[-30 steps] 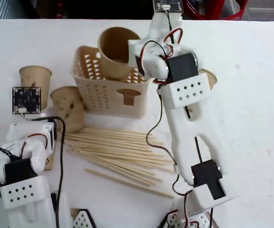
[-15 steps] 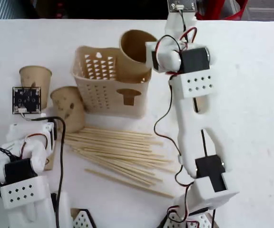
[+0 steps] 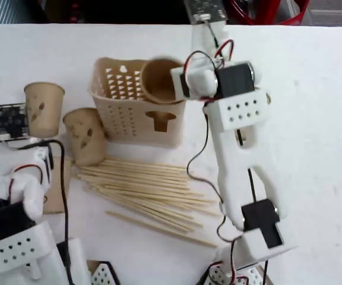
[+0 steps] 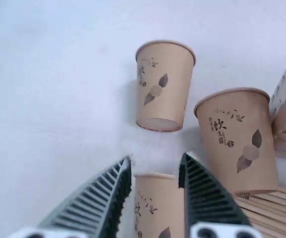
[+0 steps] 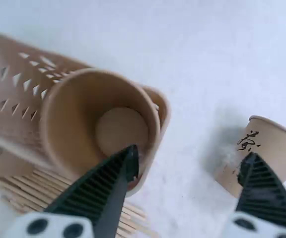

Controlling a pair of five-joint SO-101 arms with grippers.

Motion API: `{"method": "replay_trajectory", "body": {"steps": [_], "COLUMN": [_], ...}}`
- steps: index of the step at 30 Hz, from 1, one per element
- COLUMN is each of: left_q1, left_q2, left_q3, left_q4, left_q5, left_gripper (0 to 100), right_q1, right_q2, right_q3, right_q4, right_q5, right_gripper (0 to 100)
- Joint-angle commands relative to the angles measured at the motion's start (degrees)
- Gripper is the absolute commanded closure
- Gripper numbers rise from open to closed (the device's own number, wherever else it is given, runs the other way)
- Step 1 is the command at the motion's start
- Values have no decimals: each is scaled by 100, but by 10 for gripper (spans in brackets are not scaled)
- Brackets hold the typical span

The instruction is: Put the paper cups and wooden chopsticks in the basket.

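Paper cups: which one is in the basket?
The cup tilted in the basket, at the end nearest the right arm, its open mouth showing. The other cups lie on the table outside the basket.

White table (image 3: pixel 319 71), evenly lit; behind its far edge a dark bg w/ 1 red curved object (image 3: pixel 267 13).

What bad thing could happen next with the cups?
The tilted paper cup leans at the basket's end; the open right claw, close to its rim, might drag it out. The open left claw is right by three cups set close together; it may knock one away.
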Motion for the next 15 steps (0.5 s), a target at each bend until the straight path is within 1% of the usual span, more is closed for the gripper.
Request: {"method": "replay_trajectory", "body": {"steps": [1,4,7,10,12,14,15], "left_q1": [-119,-295,-453,-567,-567,-567,-549], "left_q2": [-31,57,708,1938,2818,3644,4040], "left_q3": [-782,-1257,-1890,-2629,-3174,-3684,-3947], "left_q4": [229,404,615,905,1301,1749,1996], "left_q5": [-44,-44,-70,-527,-853,-1152,-1266], "left_gripper": [828,827,827,827,827,825,817], "right_q1": [-154,-101,-57,-66,-66,-40,4], "right_q2": [-523,-637,-796,-1130,-1393,-1745,-1912], "right_q3": [-79,-79,-70,-35,18,378,686], "right_q4": [303,470,567,840,963,954,945], "right_q5": [387,404,404,404,413,413,413], "right_gripper": [673,673,681,778,849,891,894]}}
